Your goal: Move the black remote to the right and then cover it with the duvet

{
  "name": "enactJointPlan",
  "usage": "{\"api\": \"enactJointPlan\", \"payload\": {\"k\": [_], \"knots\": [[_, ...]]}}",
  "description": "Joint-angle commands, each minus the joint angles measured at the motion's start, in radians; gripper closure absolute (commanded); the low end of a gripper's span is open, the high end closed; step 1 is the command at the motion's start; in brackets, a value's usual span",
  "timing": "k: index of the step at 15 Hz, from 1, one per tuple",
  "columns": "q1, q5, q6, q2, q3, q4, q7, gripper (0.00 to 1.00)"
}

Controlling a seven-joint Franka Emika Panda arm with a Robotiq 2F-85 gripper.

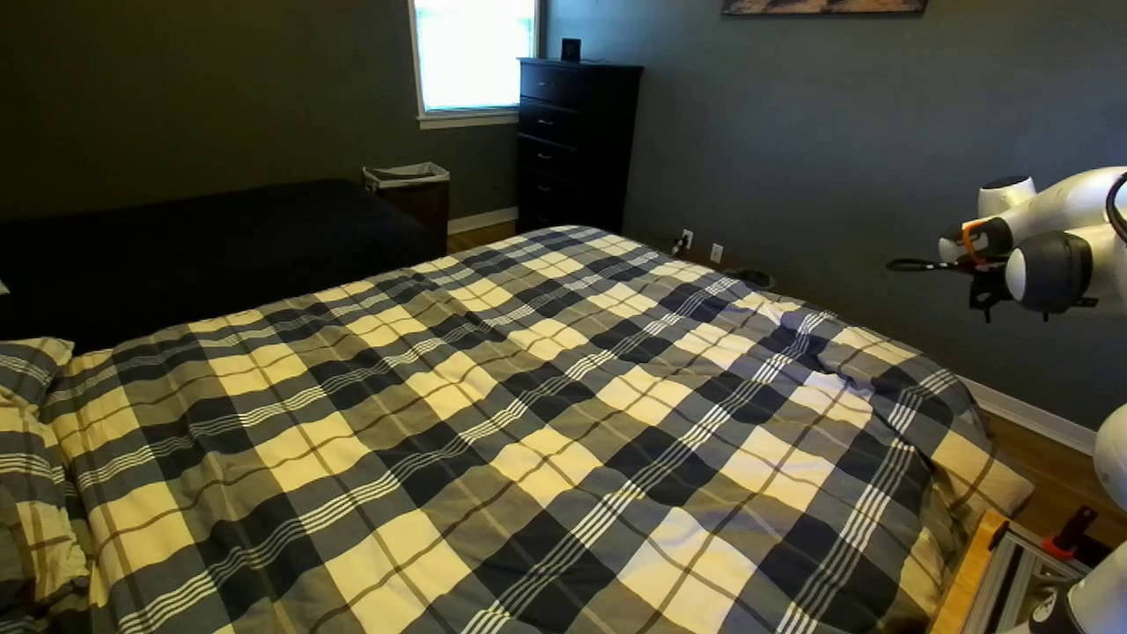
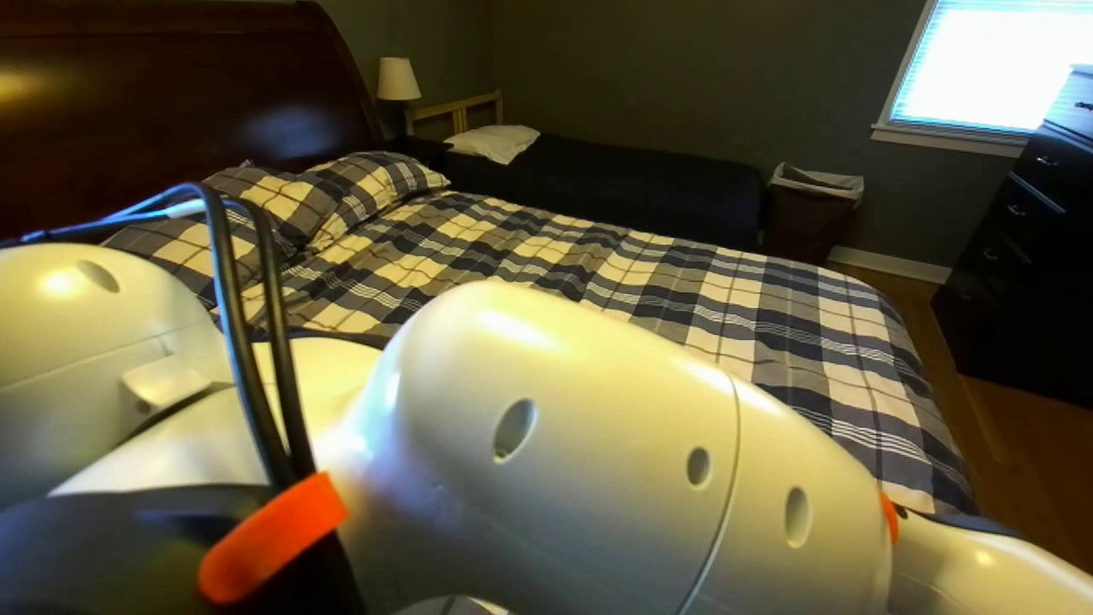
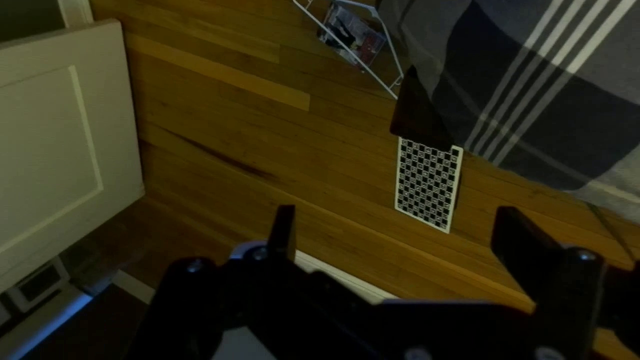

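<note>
Wrist view: my black two-fingered gripper (image 3: pixel 396 214), parted clear of the navy-and-cream plaid fabric duvet (image 3: pixel 540 90), should retreat without contact.

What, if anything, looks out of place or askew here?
In the wrist view, a checkered board sits askew to the floorboards, looking like a calibration target, odd for a bedroom. In an exterior view, the duvet looks rumpled toward the arm.

Rumpled plaid duvet (image 1: pixel 537 440), black dresser (image 1: pixel 577 145) beyond
</note>
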Motion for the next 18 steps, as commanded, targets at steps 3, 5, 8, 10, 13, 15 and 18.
{"api": "enactJointPlan", "payload": {"k": [3, 5, 8, 10, 13, 15, 18], "knots": [[0.000, 0.030, 0.120, -0.129, 0.117, -0.200, -0.181, 0.00], [-0.002, 0.042, 0.104, -0.185, 0.163, -0.275, -0.233, 0.00], [-0.004, 0.057, 0.071, -0.260, 0.214, -0.385, -0.279, 0.00], [-0.005, 0.062, 0.050, -0.304, 0.239, -0.453, -0.300, 0.00], [-0.002, 0.058, -0.003, -0.370, 0.260, -0.545, -0.302, 0.00], [0.003, 0.053, -0.035, -0.416, 0.270, -0.602, -0.293, 0.00], [0.054, 0.092, -0.054, -0.461, 0.229, -0.664, -0.303, 0.00]]}}
